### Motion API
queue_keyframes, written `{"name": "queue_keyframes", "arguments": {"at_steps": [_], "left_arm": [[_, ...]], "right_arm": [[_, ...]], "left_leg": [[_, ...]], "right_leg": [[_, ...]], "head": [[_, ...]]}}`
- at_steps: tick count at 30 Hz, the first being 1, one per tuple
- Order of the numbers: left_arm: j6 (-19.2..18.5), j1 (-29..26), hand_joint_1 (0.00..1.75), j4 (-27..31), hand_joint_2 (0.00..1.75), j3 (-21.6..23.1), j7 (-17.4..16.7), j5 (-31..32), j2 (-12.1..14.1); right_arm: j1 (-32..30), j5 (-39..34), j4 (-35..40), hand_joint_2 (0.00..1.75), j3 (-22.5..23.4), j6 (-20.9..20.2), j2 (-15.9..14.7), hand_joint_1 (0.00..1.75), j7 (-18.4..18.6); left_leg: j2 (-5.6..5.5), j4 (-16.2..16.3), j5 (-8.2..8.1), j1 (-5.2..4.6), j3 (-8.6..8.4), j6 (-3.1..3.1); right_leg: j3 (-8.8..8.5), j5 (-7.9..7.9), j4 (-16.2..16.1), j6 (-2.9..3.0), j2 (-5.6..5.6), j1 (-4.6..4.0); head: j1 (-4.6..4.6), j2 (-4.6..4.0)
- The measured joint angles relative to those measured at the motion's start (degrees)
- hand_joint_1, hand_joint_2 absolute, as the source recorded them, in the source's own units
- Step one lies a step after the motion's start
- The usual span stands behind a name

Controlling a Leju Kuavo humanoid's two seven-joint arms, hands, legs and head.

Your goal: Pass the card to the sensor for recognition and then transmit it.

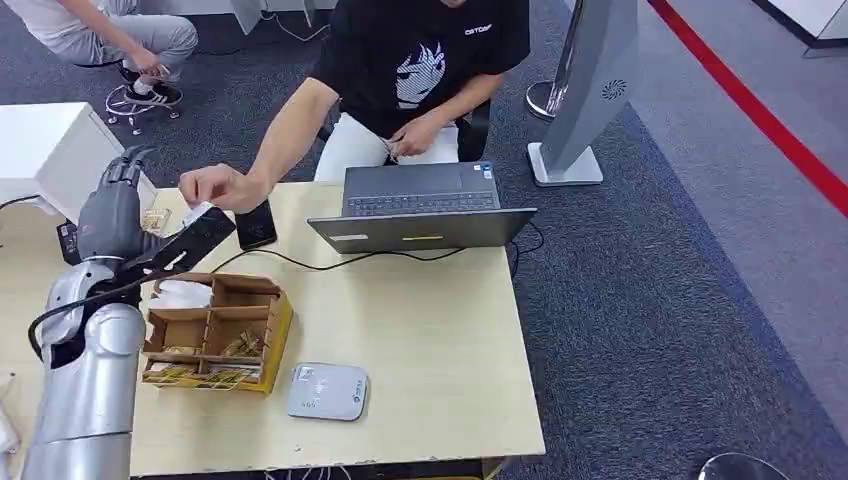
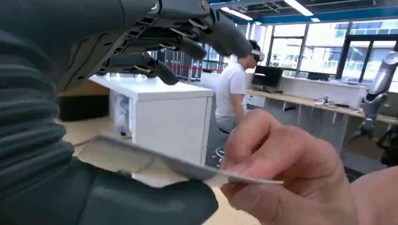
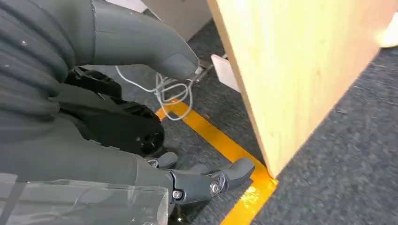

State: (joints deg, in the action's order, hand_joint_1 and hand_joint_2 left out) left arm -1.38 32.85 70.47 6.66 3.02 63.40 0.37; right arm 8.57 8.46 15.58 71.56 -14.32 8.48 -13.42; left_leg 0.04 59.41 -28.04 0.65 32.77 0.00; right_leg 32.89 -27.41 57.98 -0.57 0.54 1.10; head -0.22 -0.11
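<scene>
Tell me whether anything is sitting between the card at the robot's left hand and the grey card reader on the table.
Yes. The card is at the far side of the table, at the left hand, with a person's hand on it. The wooden organizer box stands between it and the reader, so the card would likely pass over or around it.

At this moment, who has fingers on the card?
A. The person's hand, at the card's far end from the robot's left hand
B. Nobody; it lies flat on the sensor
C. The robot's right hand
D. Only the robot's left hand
A: in the left wrist view the person's hand pinches one end of the card, while the robot's left hand is at the other end, fingers spread above the card.
</scene>
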Motion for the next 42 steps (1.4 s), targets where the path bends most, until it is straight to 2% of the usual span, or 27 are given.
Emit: {"name": "queue_keyframes", "arguments": {"at_steps": [10, 15, 21, 33, 37, 42], "left_arm": [[2.2, 8.7, 1.75, -5.9, 1.75, 4.1, -4.9, 16.9, 4.9], [4.8, 8.8, 1.75, -4.8, 1.75, 4.1, -6.3, 24.3, 6.3], [8.0, 4.2, 1.75, 2.6, 1.75, 3.6, -4.6, 24.5, 5.8], [13.0, -11.2, 1.75, 22.7, 1.75, 3.5, 0.2, 23.4, 0.3], [14.9, -16.8, 1.75, 28.8, 1.75, 4.7, 1.6, 22.2, -1.2], [16.5, -23.4, 1.75, 32.2, 1.75, 7.4, 3.5, 20.1, -2.8]], "right_arm": [[0.8, 1.1, -1.2, 1.75, -1.6, 0.3, 0.3, 0.00, 1.3], [0.8, 1.0, -1.6, 1.75, -1.6, 1.0, 0.6, 0.00, 1.4], [0.6, 0.9, -1.7, 1.75, -1.6, 0.9, 0.7, 0.00, 1.2], [-0.7, -0.8, -1.7, 1.75, -1.5, 0.8, 1.0, 0.00, 0.0], [-1.1, -1.4, -1.7, 1.75, -1.2, 0.8, 1.1, 0.00, -0.2], [-1.4, -3.0, -1.6, 1.75, -0.4, 1.0, 1.1, 0.00, -0.9]], "left_leg": [[0.10, 0.0, 0.02, 0.01, 0.04, -0.03], [0.04, 0.0, 0.02, 0.01, 0.07, -0.03], [0.02, 0.0, 0.02, 0.00, 0.11, -0.03], [0.00, 0.0, 0.00, -0.01, 0.12, -0.02], [0.00, 0.0, 0.00, 0.00, 0.13, -0.02], [-0.02, 0.0, 0.00, 0.00, 0.17, 0.00]], "right_leg": [[0.10, 0.02, 0.1, 0.02, 0.13, -0.01], [0.09, 0.02, 0.1, 0.01, 0.08, -0.01], [0.09, 0.01, 0.1, 0.00, 0.06, 0.00], [0.09, 0.00, 0.0, -0.01, 0.01, 0.01], [0.10, 0.00, 0.0, -0.01, 0.00, 0.01], [0.09, -0.01, 0.0, -0.02, -0.07, 0.00]], "head": [[0.00, 0.00], [-0.02, 0.00], [0.02, 0.00], [0.00, 0.00], [-0.02, 0.00], [-0.02, 0.00]]}}
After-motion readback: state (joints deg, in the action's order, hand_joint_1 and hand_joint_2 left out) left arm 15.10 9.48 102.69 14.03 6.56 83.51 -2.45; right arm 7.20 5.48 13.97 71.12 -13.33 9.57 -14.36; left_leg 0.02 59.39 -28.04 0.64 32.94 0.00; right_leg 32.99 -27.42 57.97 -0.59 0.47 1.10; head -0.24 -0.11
